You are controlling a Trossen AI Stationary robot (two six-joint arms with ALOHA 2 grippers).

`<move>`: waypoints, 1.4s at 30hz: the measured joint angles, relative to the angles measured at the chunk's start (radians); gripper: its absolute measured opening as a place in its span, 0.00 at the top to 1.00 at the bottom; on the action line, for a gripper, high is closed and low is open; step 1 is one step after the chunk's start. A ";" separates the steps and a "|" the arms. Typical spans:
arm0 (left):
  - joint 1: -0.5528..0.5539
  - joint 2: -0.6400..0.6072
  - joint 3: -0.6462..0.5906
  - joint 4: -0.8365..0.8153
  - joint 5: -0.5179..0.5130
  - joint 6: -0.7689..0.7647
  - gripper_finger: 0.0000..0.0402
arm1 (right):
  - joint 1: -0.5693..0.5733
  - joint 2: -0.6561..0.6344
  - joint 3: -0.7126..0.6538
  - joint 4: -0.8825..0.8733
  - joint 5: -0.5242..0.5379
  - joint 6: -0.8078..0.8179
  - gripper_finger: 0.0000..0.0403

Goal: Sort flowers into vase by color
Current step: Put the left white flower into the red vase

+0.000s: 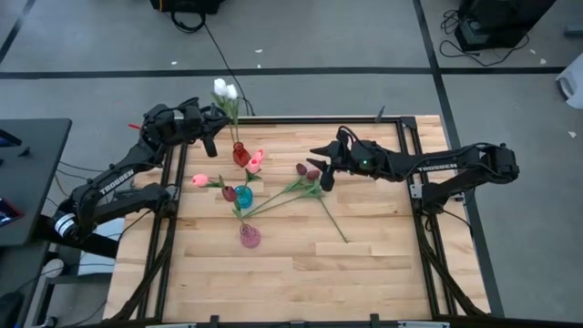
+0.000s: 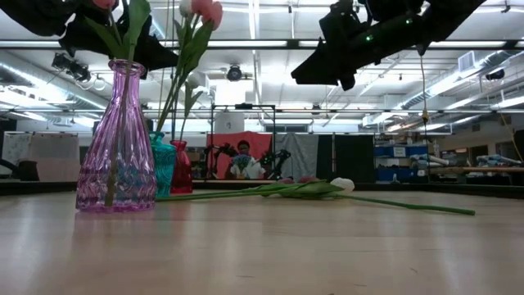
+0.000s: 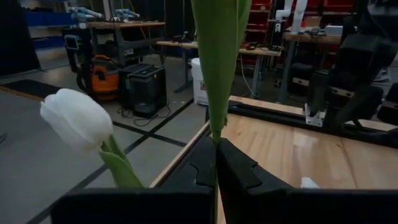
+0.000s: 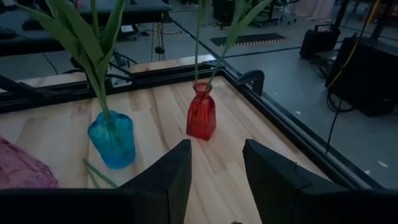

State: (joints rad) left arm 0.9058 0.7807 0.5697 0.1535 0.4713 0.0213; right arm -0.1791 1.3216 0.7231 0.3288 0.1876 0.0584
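Observation:
Three small glass vases stand on the wooden table: red, blue and pink. Two white flowers rise from the red vase, and pink heads lean out near the blue one. My left gripper is at the table's far left, shut on a green stem beside a white head. Several flowers lie flat on the table, among them dark red heads. My right gripper hangs open above them, touching nothing. My left gripper pinches a green stem with its leaf between its two fingertips. The fingers reach in level and lie across the upright stem. The stem rises above the fingers; below them it is hidden by the gripper. In the high view it leads toward the red vase.
Black rails frame the table's far and side edges. The nearest part of the tabletop holds nothing. In the low view the lying flowers stretch to the right of the vases. A person sits far behind the table.

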 joint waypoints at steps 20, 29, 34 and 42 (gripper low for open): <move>0.000 0.047 -0.069 0.130 -0.020 -0.004 0.98 | -0.002 0.000 0.000 -0.001 -0.007 0.001 0.61; 0.010 0.052 -0.221 0.284 -0.014 -0.080 0.97 | -0.005 0.000 0.000 -0.001 0.019 0.017 0.61; 0.010 0.055 -0.250 0.283 -0.036 -0.105 0.91 | -0.008 0.000 0.000 0.015 0.021 0.017 0.61; 0.009 0.057 -0.233 0.197 -0.051 -0.145 0.62 | -0.008 0.000 0.000 0.012 0.022 0.020 0.61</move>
State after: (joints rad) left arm 0.9150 0.8375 0.3365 0.3509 0.4203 -0.1235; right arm -0.1875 1.3216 0.7235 0.3409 0.2092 0.0788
